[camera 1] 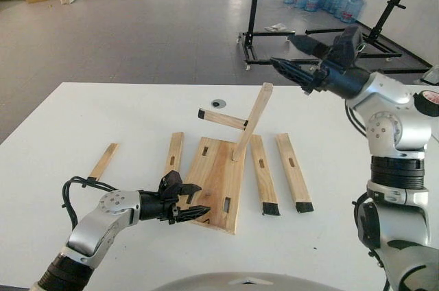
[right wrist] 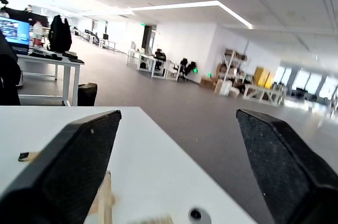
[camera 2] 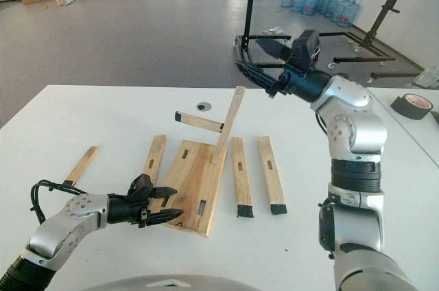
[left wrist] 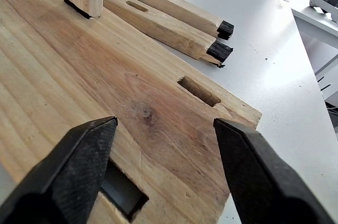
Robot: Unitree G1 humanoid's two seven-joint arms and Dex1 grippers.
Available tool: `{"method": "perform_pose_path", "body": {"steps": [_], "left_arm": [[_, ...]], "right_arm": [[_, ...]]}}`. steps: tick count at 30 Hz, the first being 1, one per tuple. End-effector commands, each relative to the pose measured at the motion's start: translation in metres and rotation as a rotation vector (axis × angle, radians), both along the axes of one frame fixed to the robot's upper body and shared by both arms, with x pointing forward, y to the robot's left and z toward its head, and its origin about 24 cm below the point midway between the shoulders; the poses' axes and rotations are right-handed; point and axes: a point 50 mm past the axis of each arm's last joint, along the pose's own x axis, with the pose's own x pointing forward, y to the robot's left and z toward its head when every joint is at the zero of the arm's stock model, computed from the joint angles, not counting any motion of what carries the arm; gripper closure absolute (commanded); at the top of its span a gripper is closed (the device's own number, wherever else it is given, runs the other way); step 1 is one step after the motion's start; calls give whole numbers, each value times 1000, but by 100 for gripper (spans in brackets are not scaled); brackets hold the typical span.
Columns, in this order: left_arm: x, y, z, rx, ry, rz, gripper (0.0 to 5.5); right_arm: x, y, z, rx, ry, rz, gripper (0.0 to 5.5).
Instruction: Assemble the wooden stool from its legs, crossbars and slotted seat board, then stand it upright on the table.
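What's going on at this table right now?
A humanoid robot is partway through building a wooden stool. One leg stands tilted in the slotted seat board, with a crossbar sticking out of it. The open left hand sits at the board's near edge; the open right hand is raised beyond the leg, empty. Other pieces lie loose on the table.

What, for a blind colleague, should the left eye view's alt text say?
A leg stands tilted in the seat board on a table, a crossbar jutting from it; loose legs lie alongside. Left gripper open at the board's near edge; right gripper open in the air.
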Motion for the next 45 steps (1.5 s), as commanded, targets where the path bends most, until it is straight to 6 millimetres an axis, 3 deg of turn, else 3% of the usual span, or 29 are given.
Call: {"method": "perform_pose_path", "body": {"steps": [1, 4, 6, 10, 19, 22, 25, 32, 35, 39, 42, 45], "left_arm": [[-16, 14, -27, 114, 149, 34, 215], [-15, 11, -24, 108, 146, 31, 215], [-15, 10, -23, 108, 146, 25, 215], [-13, 14, -26, 113, 148, 29, 215], [-16, 14, -35, 106, 151, 44, 215], [-16, 12, -31, 101, 149, 38, 215], [-13, 11, -27, 66, 145, 54, 215], [-12, 13, -22, 0, 128, 84, 215], [-7, 14, -20, -12, 86, 115, 215], [-3, 14, -15, -40, 37, 141, 215], [-5, 12, -2, -130, 8, 174, 215], [-15, 7, 19, -265, -7, 193, 215]], "right_arm": [[-6, 18, -19, -57, 57, 60, 148], [5, 38, -82, -88, 274, 64, 148], [10, 45, -112, -126, 363, 45, 148], [-5, 67, -120, -149, 403, 201, 148], [-23, 65, -150, -278, 517, 199, 148], [-15, 65, -146, -241, 496, 146, 148], [-9, 59, -128, -193, 429, 111, 148], [9, 32, -47, 71, 170, -37, 148], [6, 27, -29, 141, 104, -60, 148], [1, 24, -26, 160, 94, -109, 148], [-8, 4, -29, 198, -22, -408, 148], [-30, -13, -68, 212, 73, -701, 148]]}}
